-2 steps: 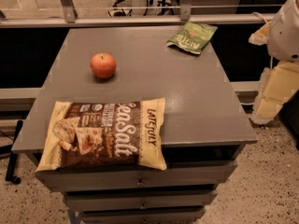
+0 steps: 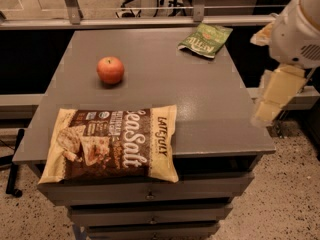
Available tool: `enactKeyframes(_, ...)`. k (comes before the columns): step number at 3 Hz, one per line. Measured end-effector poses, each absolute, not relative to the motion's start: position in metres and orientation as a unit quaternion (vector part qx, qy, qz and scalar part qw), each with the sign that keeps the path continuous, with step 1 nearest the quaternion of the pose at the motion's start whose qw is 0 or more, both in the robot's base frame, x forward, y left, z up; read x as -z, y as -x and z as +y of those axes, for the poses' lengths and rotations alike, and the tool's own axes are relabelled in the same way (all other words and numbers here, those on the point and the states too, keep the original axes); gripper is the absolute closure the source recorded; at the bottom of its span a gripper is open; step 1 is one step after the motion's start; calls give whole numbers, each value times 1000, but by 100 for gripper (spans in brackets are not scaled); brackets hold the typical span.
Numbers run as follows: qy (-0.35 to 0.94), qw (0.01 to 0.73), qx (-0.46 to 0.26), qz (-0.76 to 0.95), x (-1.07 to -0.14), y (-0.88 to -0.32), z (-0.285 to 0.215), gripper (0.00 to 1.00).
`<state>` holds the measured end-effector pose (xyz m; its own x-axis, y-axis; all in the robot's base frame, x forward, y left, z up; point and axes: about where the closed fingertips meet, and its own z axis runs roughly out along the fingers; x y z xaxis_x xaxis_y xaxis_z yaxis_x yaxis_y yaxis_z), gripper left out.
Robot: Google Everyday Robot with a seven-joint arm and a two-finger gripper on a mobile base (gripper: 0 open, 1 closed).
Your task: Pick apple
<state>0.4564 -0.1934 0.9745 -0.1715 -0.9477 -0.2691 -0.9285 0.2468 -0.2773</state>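
The apple (image 2: 110, 70) is small, round and orange-red with a faint yellowish patch. It sits untouched on the grey worktop (image 2: 200, 94), left of centre. The end effector (image 2: 265, 111) hangs beyond the worktop's right edge, well apart from the apple.

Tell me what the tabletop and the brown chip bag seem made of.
The tabletop: likely painted metal, grey with a dull sheen. The brown chip bag: printed plastic film apparently, glossy and crinkled. The gripper hangs beyond the table's right edge.
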Motion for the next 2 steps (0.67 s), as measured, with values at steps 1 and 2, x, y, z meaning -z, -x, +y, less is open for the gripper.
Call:
enactKeyframes(1,631,262,-14,730,-967,-504,-134,0)
enactKeyframes(2,634,326,-62,698,-965,-557,-73,0)
